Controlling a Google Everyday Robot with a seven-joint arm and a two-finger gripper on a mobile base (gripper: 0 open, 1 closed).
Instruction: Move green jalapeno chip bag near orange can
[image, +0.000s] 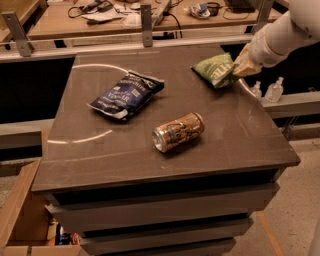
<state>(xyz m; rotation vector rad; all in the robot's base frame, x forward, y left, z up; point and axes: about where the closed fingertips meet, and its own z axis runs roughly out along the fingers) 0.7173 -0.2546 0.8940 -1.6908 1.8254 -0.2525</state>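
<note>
The green jalapeno chip bag (214, 70) lies at the far right of the dark table top (115, 150), its right end raised off the surface. My gripper (239, 68) comes in from the upper right on the white arm (285, 35) and is shut on that right end of the bag. The orange can (178, 131) lies on its side near the middle of the table, silver top rim toward the front left. It is well apart from the bag, nearer the front and to the left.
A larger dark blue chip bag (127, 94) lies left of centre. Two small clear bottles (267, 91) stand on a ledge beyond the table's right edge. A bench with cables (125, 15) runs behind. An open cardboard box (25, 220) sits at the lower left.
</note>
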